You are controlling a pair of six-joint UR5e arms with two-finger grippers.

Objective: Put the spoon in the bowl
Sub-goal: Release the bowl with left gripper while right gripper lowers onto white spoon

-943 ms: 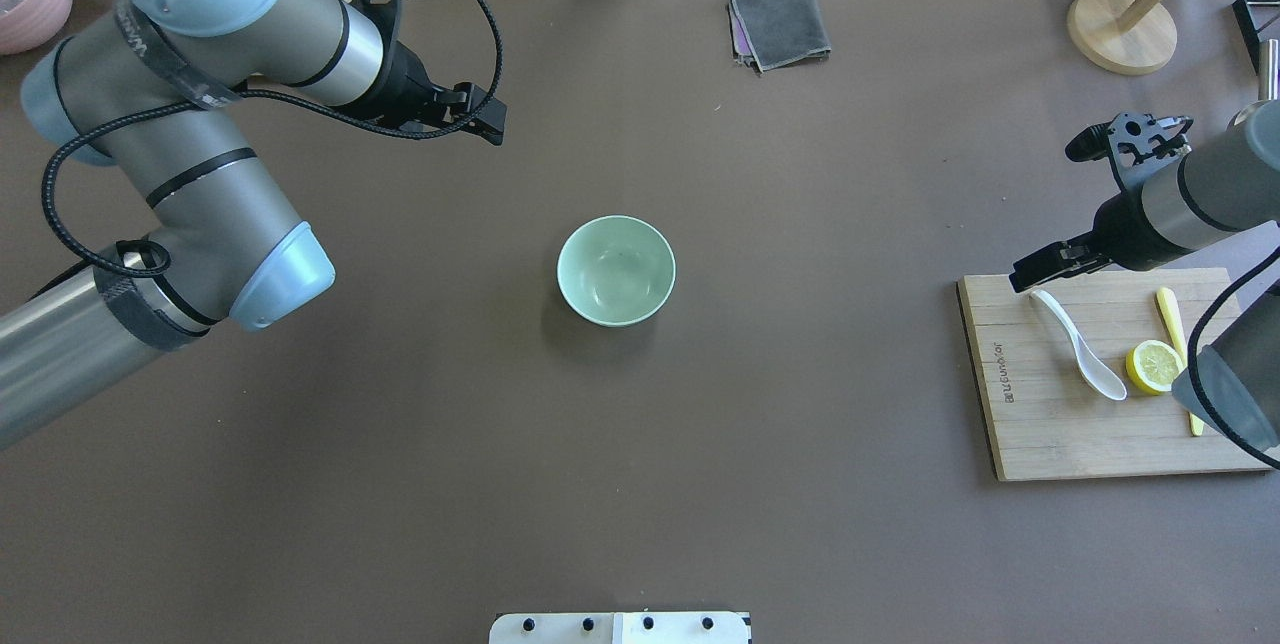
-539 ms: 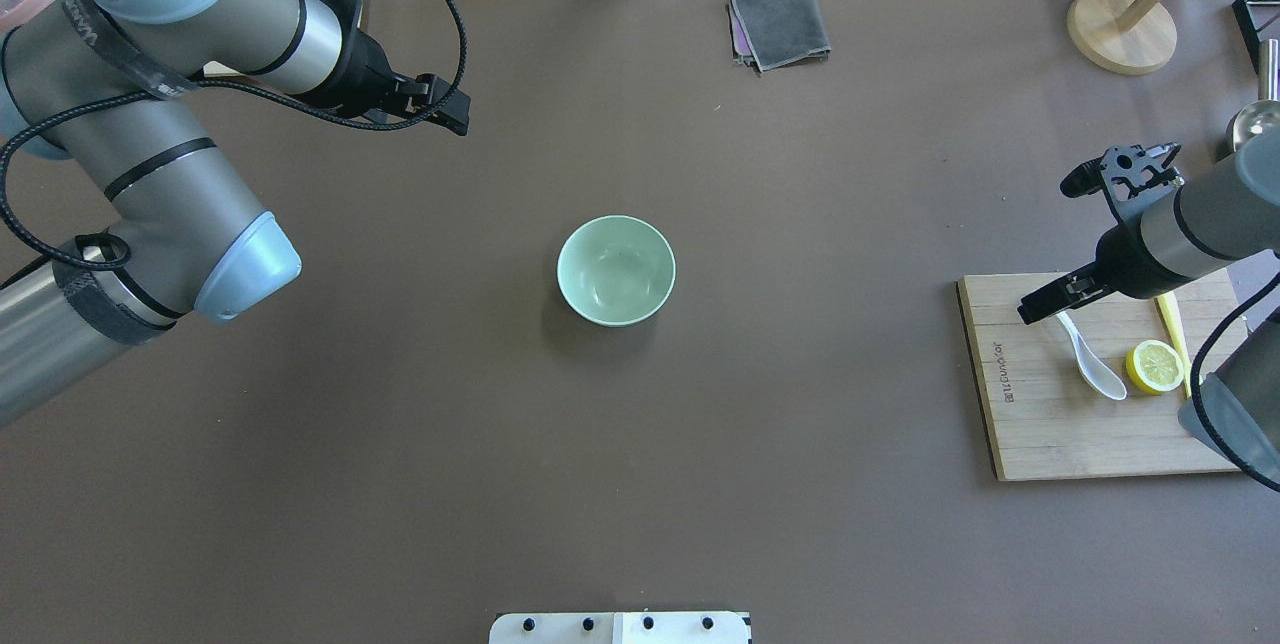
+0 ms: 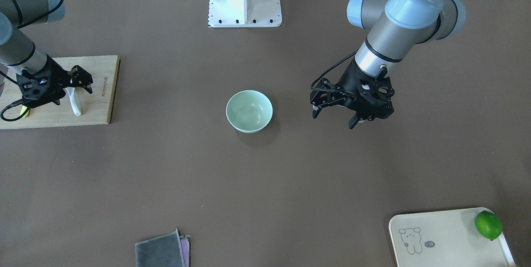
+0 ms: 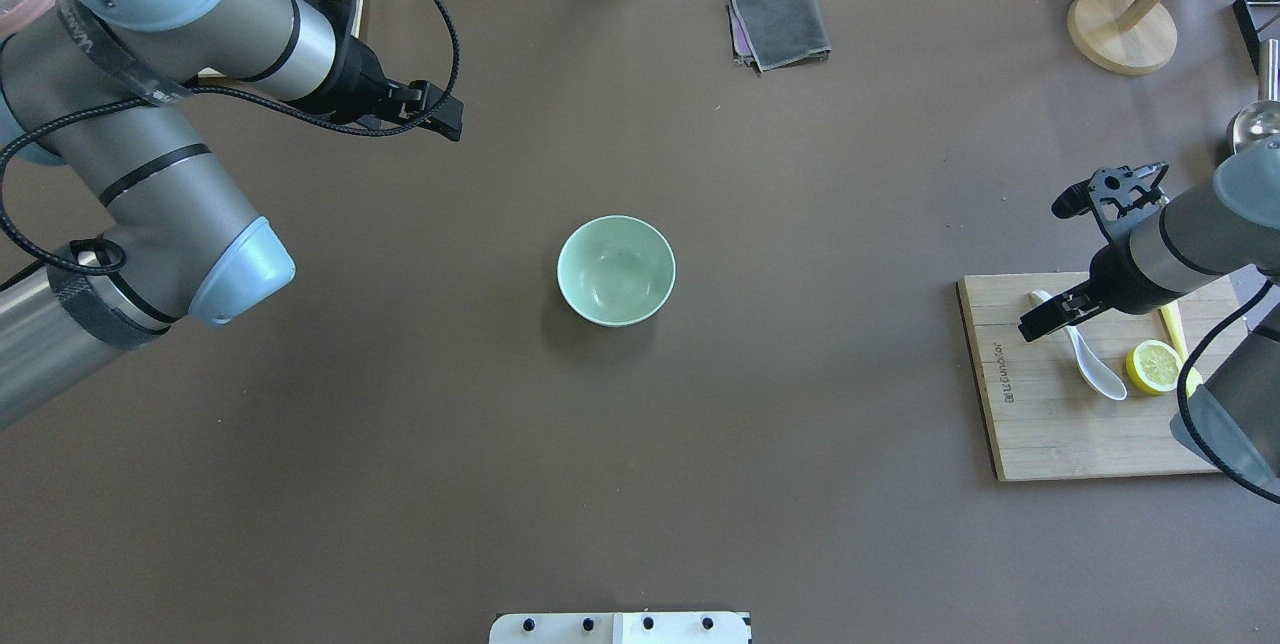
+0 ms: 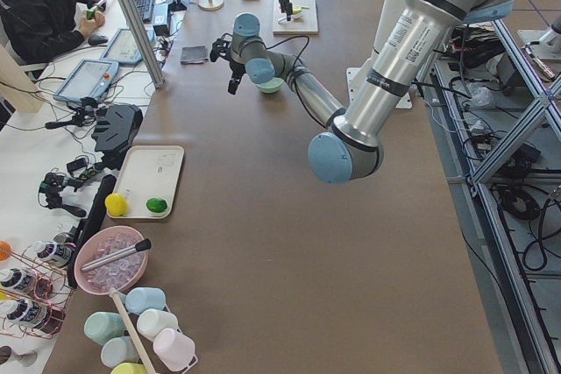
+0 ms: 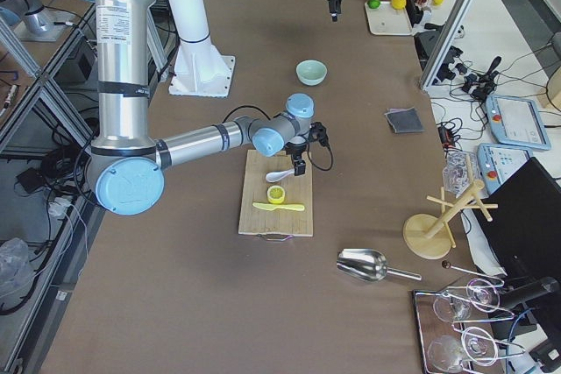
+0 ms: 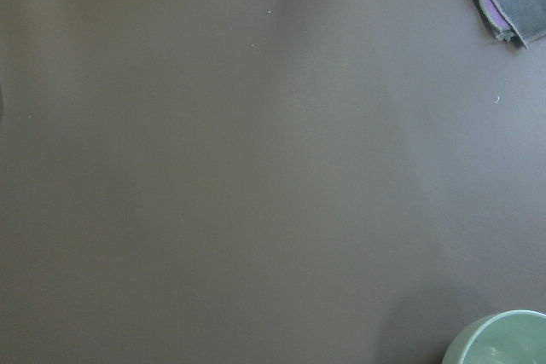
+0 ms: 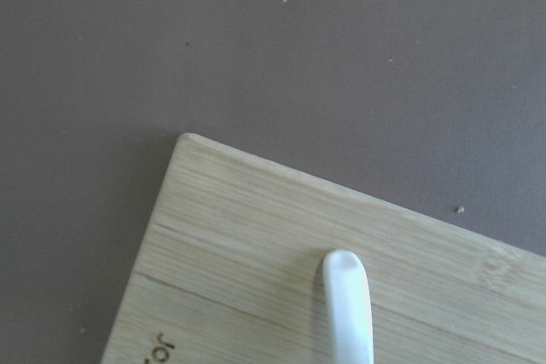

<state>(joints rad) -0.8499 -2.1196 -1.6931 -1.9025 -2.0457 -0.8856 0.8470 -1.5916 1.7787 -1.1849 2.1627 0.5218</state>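
The small white spoon (image 4: 1097,374) looks glossy and smooth, the pale rectangular wooden board (image 4: 1060,434) matt with visible grain. The round mint-green bowl (image 4: 616,270) is glossy; the brown counter (image 4: 800,424) matt.

At centre frame the right gripper (image 6: 300,166) hangs over the spoon (image 6: 279,175) on the wooden board (image 6: 261,222); the bowl (image 6: 311,72) sits higher up, apart.

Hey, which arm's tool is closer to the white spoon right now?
Right. The right tool hangs directly over the spoon handle on the cutting board; the left tool is far off, on the other side of the bowl.
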